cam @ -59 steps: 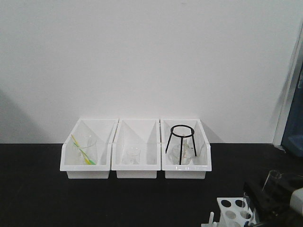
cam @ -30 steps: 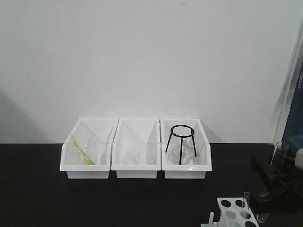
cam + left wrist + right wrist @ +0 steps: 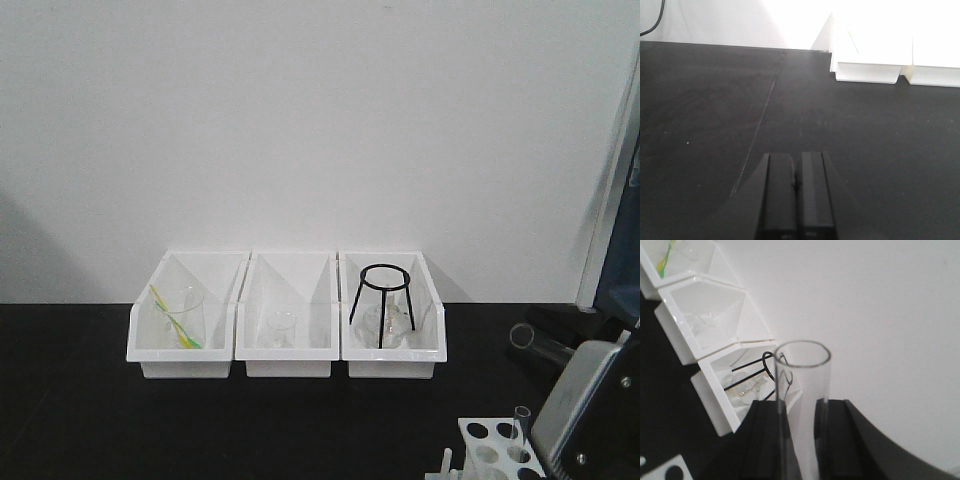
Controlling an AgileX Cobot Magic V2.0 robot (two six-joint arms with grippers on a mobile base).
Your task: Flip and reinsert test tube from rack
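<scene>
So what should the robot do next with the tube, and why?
Probably tip the right gripper until the tube points mouth-down. The gripper is shut on the tube, which lies nearly sideways in the front view, its mouth not yet down, up beside the rack.

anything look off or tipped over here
Only the test tube in the right gripper: it lies nearly sideways in the air, right of the white bins, not upright. Nothing looks spilled or broken.

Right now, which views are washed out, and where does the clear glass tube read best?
Left wrist view: white plastic bins blown out by glare. Right wrist view: slim clear glass test tube close, with a crisp rim. Front view: it looks faint at the right edge.
</scene>
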